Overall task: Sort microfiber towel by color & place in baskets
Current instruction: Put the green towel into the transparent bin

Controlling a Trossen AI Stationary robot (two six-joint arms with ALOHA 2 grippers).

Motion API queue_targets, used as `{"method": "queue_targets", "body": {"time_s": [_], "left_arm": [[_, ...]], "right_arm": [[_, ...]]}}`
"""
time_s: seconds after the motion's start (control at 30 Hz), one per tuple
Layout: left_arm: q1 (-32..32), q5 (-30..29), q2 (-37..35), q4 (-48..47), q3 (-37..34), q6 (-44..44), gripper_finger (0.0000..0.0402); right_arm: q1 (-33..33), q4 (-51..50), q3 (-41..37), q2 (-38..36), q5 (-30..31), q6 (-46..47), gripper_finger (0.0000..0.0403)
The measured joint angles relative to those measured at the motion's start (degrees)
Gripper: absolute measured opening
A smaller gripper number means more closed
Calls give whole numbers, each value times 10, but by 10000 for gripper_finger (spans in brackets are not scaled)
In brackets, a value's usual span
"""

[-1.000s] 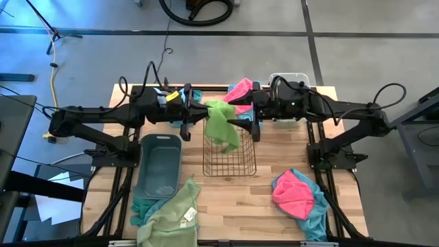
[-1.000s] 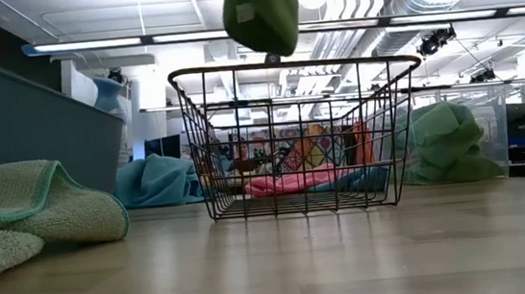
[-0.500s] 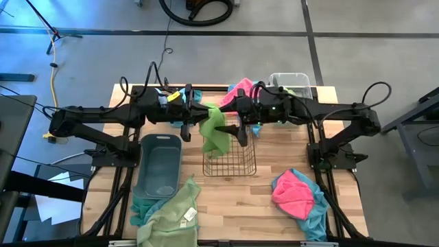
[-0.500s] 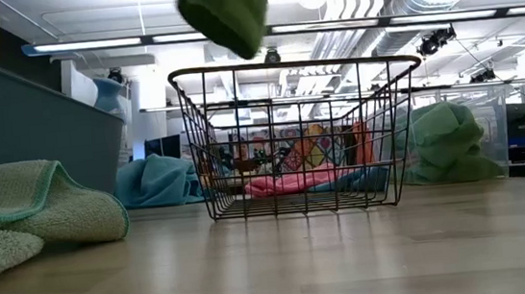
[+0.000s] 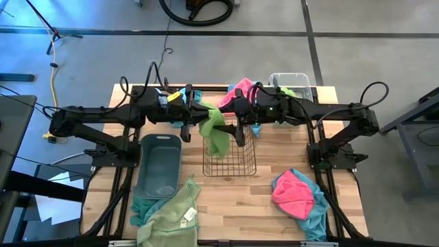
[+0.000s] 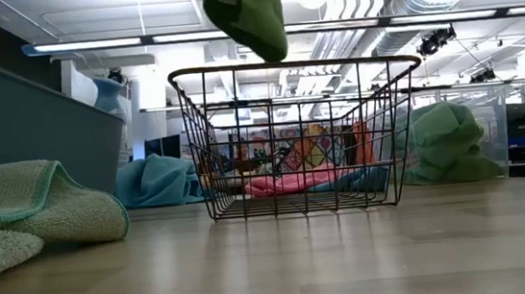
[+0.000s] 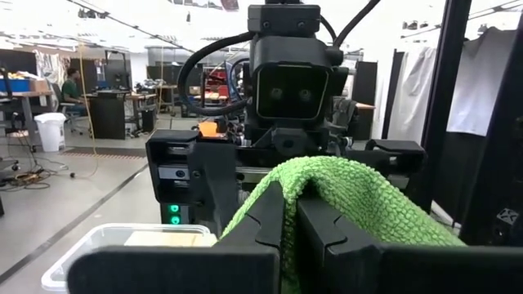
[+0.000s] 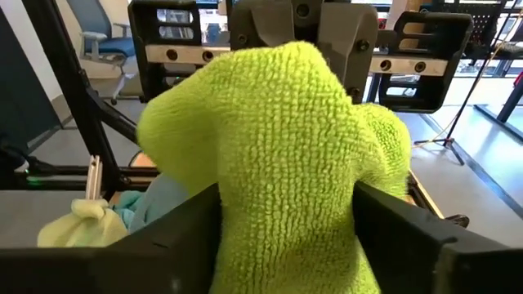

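Lime green towel (image 5: pixel 215 130) hangs in the air between the two hands, above the far edge of the copper wire mesh basket (image 5: pixel 230 159), its lower end dangling over the basket's rim in the low view. Left hand (image 5: pixel 189 114) is fully shut, pinching the towel's top edge. Right hand (image 5: pixel 236 118) has its fingers (image 8: pixel 409 224) spread wide around the towel bulk, one on each side; can't tell if they press on it.

Dark grey-blue tub (image 5: pixel 160 165) sits just left of the mesh basket. Clear bin (image 5: pixel 289 79) stands at the counter's (image 5: pixel 254 206) far right corner with a green cloth in it. Another green towel (image 5: pixel 170 216) lies over a teal one at the near left corner. Pink-and-teal pile (image 5: pixel 298 195) lies near right. Pink towel (image 5: pixel 239 89) sits at the far edge.
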Motion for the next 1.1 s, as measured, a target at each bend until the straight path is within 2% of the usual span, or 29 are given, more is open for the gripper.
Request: {"method": "queue_targets", "body": {"time_s": [0.1, 0.27, 0.3, 0.43, 0.63, 0.9, 1.1], "left_arm": [[0, 0, 0, 0, 0, 0, 1], [0, 2, 0, 0, 0, 9, 19], [0, 3, 0, 0, 0, 13, 25], [0, 4, 0, -1, 0, 15, 52], [0, 4, 0, -12, 0, -13, 108], [20, 2, -34, -157, 25, -43, 170], [31, 2, -82, -245, 31, -45, 188]], "right_arm": [[0, -1, 0, 0, 0, -5, 187], [0, -2, 0, 0, -16, -5, 38], [-1, -2, 0, 0, -25, 0, 21], [-4, -3, 0, 0, -42, 10, 27], [-4, -5, -1, 0, -49, 15, 9], [-20, -72, -1, -33, -49, 8, 5], [-34, -138, -1, -84, -19, 4, 3]]}}
